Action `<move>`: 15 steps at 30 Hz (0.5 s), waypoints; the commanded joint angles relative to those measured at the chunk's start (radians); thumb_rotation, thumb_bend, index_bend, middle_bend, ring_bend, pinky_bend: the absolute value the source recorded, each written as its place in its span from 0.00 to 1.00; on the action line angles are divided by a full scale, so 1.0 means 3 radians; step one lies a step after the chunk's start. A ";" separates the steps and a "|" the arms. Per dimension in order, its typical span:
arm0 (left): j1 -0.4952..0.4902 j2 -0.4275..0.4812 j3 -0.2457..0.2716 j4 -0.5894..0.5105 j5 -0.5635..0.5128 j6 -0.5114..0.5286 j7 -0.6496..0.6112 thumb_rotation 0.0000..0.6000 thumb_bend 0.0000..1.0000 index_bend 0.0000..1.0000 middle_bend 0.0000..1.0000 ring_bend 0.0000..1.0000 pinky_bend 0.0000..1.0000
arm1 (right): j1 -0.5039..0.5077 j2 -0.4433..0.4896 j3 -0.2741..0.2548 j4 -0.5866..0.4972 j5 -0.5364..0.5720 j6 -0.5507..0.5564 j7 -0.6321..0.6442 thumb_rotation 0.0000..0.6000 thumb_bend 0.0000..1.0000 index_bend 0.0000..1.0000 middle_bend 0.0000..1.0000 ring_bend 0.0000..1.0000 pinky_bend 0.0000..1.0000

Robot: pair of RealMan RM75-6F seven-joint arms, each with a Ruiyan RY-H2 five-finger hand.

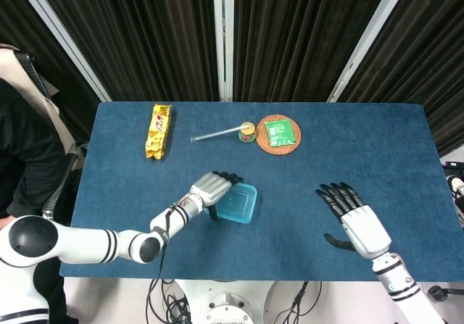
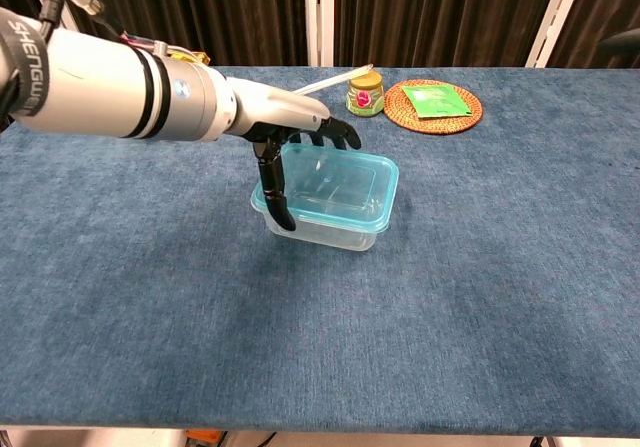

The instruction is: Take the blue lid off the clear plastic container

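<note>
The clear plastic container (image 1: pixel 242 209) (image 2: pixel 345 229) with its blue lid (image 2: pixel 350 185) stands in the near middle of the blue table. My left hand (image 1: pixel 212 187) (image 2: pixel 290 127) covers the container's left end. Its fingers are spread over the lid's far left edge, and its thumb hangs down against the container's near left corner. The hand has not closed around the container. My right hand (image 1: pixel 354 219) hovers open, palm down with its fingers apart, to the right of the container and well apart from it. The chest view shows only a dark fingertip of it at the right edge.
Along the far side lie a gold snack packet (image 1: pixel 158 130) (image 2: pixel 183 64), a clear rod (image 1: pixel 214 133) (image 2: pixel 320 83), a small jar (image 1: pixel 248 132) (image 2: pixel 366 94) and a woven coaster with a green packet (image 1: pixel 278 133) (image 2: pixel 433 104). A person (image 1: pixel 22 164) sits at the table's left.
</note>
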 commanded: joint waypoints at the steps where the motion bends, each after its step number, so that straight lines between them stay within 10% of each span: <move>1: 0.0023 -0.0033 -0.0016 0.0017 0.0032 0.0031 -0.0096 1.00 0.05 0.09 0.16 0.18 0.28 | 0.0139 -0.0273 0.0034 0.0207 -0.0058 -0.0142 -0.0049 1.00 0.12 0.00 0.04 0.00 0.00; 15: 0.0029 -0.0177 -0.0001 0.0044 0.0077 0.0225 -0.0161 1.00 0.05 0.15 0.21 0.23 0.32 | 0.0541 -0.1502 0.0269 0.1423 -0.0103 -0.0129 0.0152 1.00 0.12 0.00 0.00 0.00 0.00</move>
